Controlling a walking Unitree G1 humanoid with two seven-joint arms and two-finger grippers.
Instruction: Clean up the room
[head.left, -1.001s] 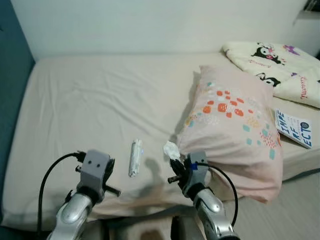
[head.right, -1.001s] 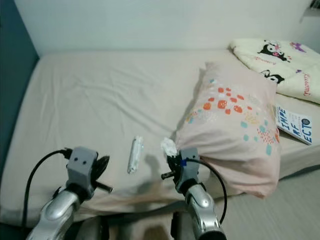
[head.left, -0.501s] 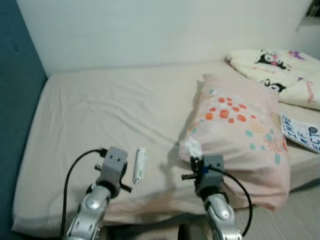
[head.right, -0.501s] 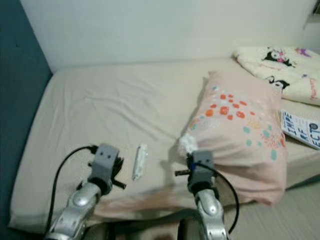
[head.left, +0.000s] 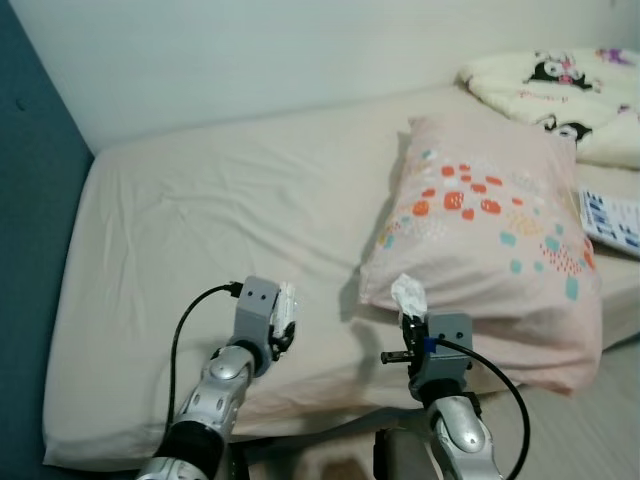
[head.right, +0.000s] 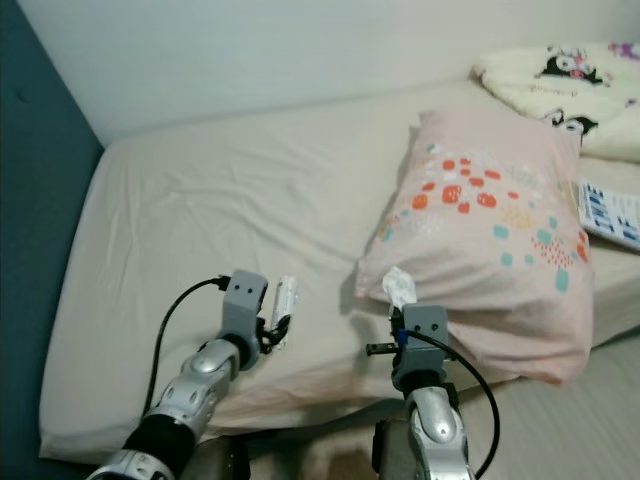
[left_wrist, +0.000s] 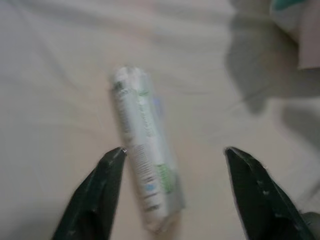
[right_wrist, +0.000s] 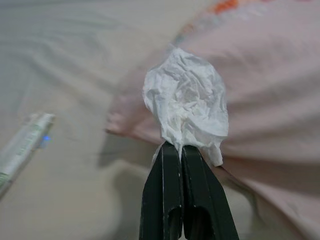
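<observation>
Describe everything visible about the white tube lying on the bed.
The white tube is a slim, soft-looking plastic tube with small green and blue print, one end crimped flat. It lies flat on the beige bedsheet, apart from the pillow. The left gripper, open, hovers over it, one finger on each side, not touching.

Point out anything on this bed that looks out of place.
A white cylindrical tube lies loose on the beige bedsheet, between the open fingers of the left gripper. The right gripper pinches a crumpled white tissue. A blue-and-white book sits beside the pink patterned pillow.
</observation>
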